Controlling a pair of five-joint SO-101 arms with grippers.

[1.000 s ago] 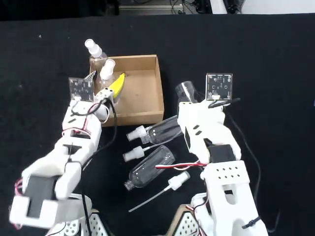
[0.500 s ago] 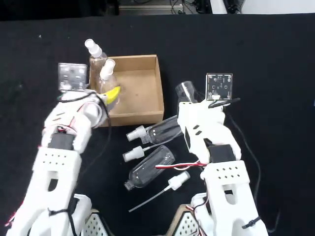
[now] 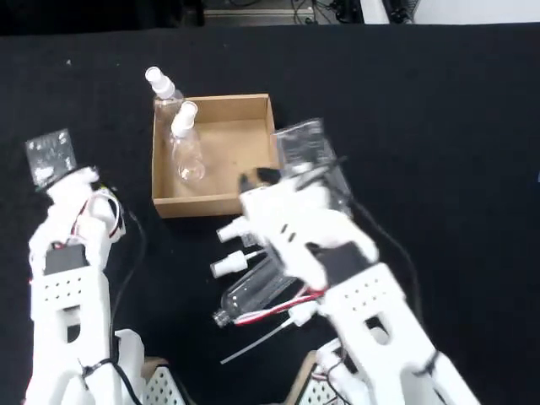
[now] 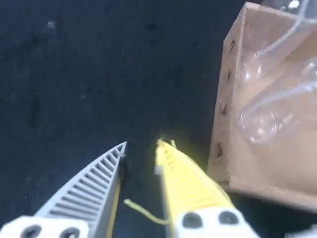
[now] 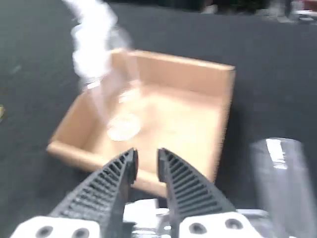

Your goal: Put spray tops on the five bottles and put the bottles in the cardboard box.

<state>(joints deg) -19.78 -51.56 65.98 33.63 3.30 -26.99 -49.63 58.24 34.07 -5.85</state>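
The left arm (image 3: 67, 253) stood drawn back at the left edge of the black table (image 3: 439, 126), left of the brown cardboard box (image 3: 215, 205). Its pincer, the left gripper (image 4: 141, 144), hovered just outside the box's left wall, the grey and yellow fingers only a narrow gap apart, holding and touching nothing.

The right arm (image 3: 321, 245) stretched leftward and away across the middle of the table, over the things lying near the box's near right corner. The right gripper (image 5: 147, 152) faced into the box, its black fingers a small gap apart and empty.

A clear plastic bottle with a white spray top (image 3: 186, 156) leaned inside the box by its left wall. A second capped clear bottle (image 3: 160, 84) stood at the box's far left corner; whether inside or outside could not be told. A clear uncapped bottle (image 3: 257, 287) lay on the table nearer than the box, with a loose white spray top (image 3: 299, 314) near it.

A second before, the left gripper had been inside the box at the leaning bottle, and the right arm had stood well to the right; since then the left arm had pulled out and the right arm had swung toward the box.
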